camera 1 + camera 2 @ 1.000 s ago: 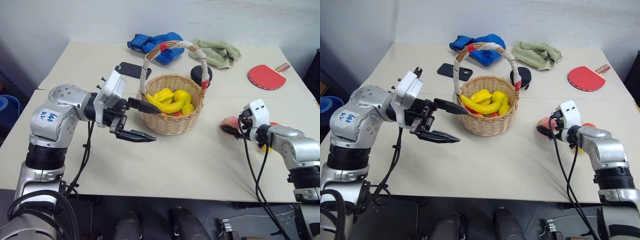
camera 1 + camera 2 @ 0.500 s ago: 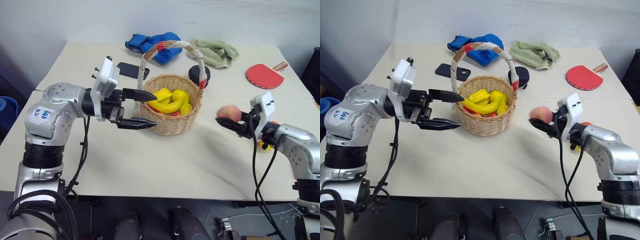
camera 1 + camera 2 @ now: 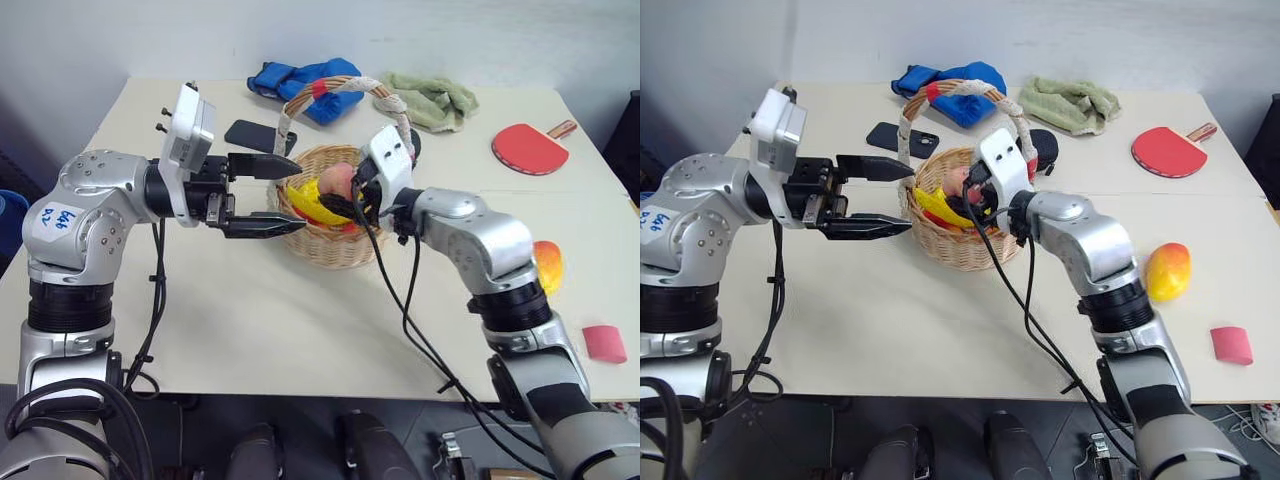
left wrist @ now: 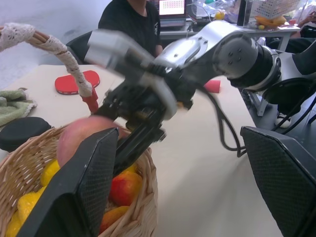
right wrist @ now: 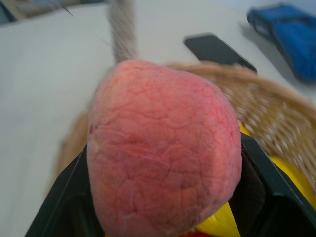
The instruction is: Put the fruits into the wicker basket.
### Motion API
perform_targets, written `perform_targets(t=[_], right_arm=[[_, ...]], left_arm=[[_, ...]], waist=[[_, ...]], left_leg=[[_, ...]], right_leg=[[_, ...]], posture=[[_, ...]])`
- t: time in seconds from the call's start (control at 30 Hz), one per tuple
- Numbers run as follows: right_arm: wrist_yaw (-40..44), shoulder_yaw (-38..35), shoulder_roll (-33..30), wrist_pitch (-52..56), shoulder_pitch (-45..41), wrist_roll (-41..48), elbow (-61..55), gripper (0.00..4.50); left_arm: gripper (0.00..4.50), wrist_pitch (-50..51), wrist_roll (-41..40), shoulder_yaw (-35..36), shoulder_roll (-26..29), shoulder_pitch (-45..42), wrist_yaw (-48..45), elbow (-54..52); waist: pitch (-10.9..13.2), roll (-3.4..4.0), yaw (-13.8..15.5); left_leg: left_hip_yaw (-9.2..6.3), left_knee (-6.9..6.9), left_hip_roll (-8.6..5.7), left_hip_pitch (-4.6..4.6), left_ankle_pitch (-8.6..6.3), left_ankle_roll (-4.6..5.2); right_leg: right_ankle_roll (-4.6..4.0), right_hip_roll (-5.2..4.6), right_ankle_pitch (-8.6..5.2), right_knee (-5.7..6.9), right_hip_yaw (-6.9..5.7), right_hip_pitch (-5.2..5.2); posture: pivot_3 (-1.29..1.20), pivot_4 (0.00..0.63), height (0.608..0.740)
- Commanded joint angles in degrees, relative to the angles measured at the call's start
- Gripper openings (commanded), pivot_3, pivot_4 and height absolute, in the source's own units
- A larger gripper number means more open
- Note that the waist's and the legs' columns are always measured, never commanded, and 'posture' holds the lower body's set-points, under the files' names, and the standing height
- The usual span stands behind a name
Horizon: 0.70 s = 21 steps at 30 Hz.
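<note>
- Beige table (image 3: 890,330) under a plain pale wall; blue cloth (image 3: 945,82), green towel (image 3: 1072,104), dark phone (image 3: 885,135) and red paddle (image 3: 1170,152) lie along the far side.
- Wicker basket (image 3: 960,245) sits mid-table, its wrapped handle arching over it. Inside: banana (image 3: 315,205), small yellow fruits (image 4: 47,173) and a red-orange piece low against the wall.
- Right gripper (image 3: 345,195) is clamped on the peach (image 3: 337,182), holding it over the basket's opening, just above the pile.
- Peach looks light, round and firm-skinned; the fingers pinch it across the middle, which seems a fair hold. Judgement: a round fruit may roll off the heap when let go, so a low release is wiser.
- Left gripper (image 3: 275,195) stands beside the basket's rim with fingers spread wide, holding nothing.
- Mango (image 3: 1168,271) lies on the table well to the right, not yet collected. Oval and smooth; best taken across its narrow girth.
- Pink block (image 3: 1232,345) lies near the table's edge; not a fruit.
</note>
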Motion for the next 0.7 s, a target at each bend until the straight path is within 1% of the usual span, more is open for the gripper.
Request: perform_targets(t=[0.03, 0.07, 0.1, 0.2, 0.3, 0.33, 0.37, 0.43, 0.47, 0.53, 0.6, 0.7], right_arm=[[1.0, -4.4, 0.5, 1.6, 0.0, 2.3, -5.0, 3.92], [1.3, -6.3, -0.2, 2.8, 0.7, 3.9, -7.7, 4.24], [1.7, -8.9, -1.1, 4.6, 1.8, 6.3, -11.3, 4.44], [2.0, -17.9, -5.5, 12.1, 5.7, 14.2, -22.7, 4.44], [-1.8, -31.5, -9.1, 22.6, 10.0, 25.4, -31.2, 4.44], [-3.1, -36.2, -10.6, 25.9, 11.7, 28.2, -32.9, 4.44], [-4.4, -41.1, -13.1, 29.4, 14.3, 28.8, -34.5, 4.44], [-7.0, -48.3, -17.5, 34.0, 18.9, 27.6, -35.9, 4.44], [-8.2, -51.4, -19.7, 35.8, 22.0, 25.5, -35.1, 4.44], [-10.3, -55.0, -23.1, 36.2, 27.8, 20.8, -32.2, 4.44], [-11.8, -55.2, -24.8, 33.3, 32.2, 16.3, -28.6, 4.44], [-14.0, -52.3, -25.1, 28.9, 34.7, 10.9, -22.2, 4.44]], left_arm=[[4.16, -1.4, 0.0, -0.1, -0.1, 0.1, 0.4, -2.1], [4.16, -1.7, 0.2, -0.4, -0.4, 0.0, 0.3, -1.8], [4.16, -1.9, 0.2, -0.8, -0.8, -0.1, 0.3, -1.5], [4.16, -2.1, -0.2, -1.8, -1.9, -0.4, -0.1, -1.2], [4.16, -2.0, -0.9, -2.5, -3.0, -0.6, -0.6, -1.4], [4.16, -2.1, -1.0, -2.8, -3.5, -0.8, -0.7, -1.6], [4.16, -2.0, -1.2, -3.1, -4.2, -1.2, -0.7, -1.8], [4.16, -1.7, -1.8, -3.4, -5.7, -2.1, -0.4, -2.1], [4.16, -1.7, -2.0, -3.5, -6.4, -2.5, -0.1, -2.3], [4.16, -1.7, -2.2, -3.8, -7.6, -3.0, 0.1, -2.8], [4.16, -1.4, -2.5, -4.0, -8.5, -3.1, 0.5, -3.4], [4.16, -1.1, -2.3, -4.5, -9.4, -2.9, 1.1, -4.3]], waist=[[0.0, 0.0, -0.1], [0.0, 0.0, -0.2], [0.0, 0.0, -0.1], [0.0, 0.0, 0.1], [0.0, 0.0, 0.2], [0.0, 0.0, 0.2], [0.0, 0.0, 0.2], [0.0, 0.0, 0.7], [0.0, 0.0, 0.8], [0.0, 0.0, 1.0], [0.0, 0.0, 0.9], [0.0, 0.01, 0.1]], left_leg=[[0.0, 0.0, 0.0, -0.01, 0.0, 0.0], [0.0, -0.02, 0.01, -0.01, 0.02, -0.03], [-0.01, -0.04, 0.02, -0.01, 0.05, -0.08], [-0.05, -0.05, 0.02, 0.0, 0.13, -0.14], [-0.03, -0.04, -0.02, 0.0, 0.15, -0.1], [-0.03, -0.03, -0.01, 0.02, 0.15, -0.1], [-0.04, -0.04, -0.02, 0.04, 0.16, -0.09], [-0.07, -0.05, -0.03, 0.06, 0.16, -0.08], [-0.06, -0.06, -0.04, 0.05, 0.17, -0.07], [0.02, -0.09, -0.09, 0.05, 0.2, -0.02], [0.1, -0.11, -0.09, 0.06, 0.21, -0.01], [0.24, -0.13, -0.07, 0.14, 0.28, -0.04]], right_leg=[[0.0, -0.02, 0.0, 0.06, -0.03, -0.06], [0.0, -0.02, 0.0, 0.12, -0.05, -0.11], [0.0, -0.01, 0.0, 0.17, -0.07, -0.14], [-0.02, 0.0, -0.01, 0.25, -0.11, -0.15], [-0.02, -0.01, -0.01, 0.17, -0.08, -0.06], [-0.02, -0.01, -0.01, 0.18, -0.08, -0.03], [-0.02, -0.01, -0.01, 0.14, -0.08, 0.01], [-0.02, 0.0, -0.01, 0.11, -0.09, 0.07], [-0.02, 0.0, -0.01, 0.0, -0.08, 0.09], [-0.02, 0.01, -0.01, -0.11, 0.03, 0.1], [-0.02, 0.1, -0.01, -0.2, 0.16, 0.13], [-0.02, 0.25, -0.01, -0.22, 0.39, 0.15]], posture=[[0.0, 0.15, 0.74], [0.0, 0.15, 0.74], [0.0, 0.15, 0.74], [0.0, 0.15, 0.74], [0.0, 0.15, 0.74], [0.0, 0.15, 0.74], [0.0, 0.15, 0.74], [0.0, 0.15, 0.74], [0.0, 0.15, 0.74], [0.0, 0.15, 0.74], [0.0, 0.15, 0.74], [0.0, 0.15, 0.74]])
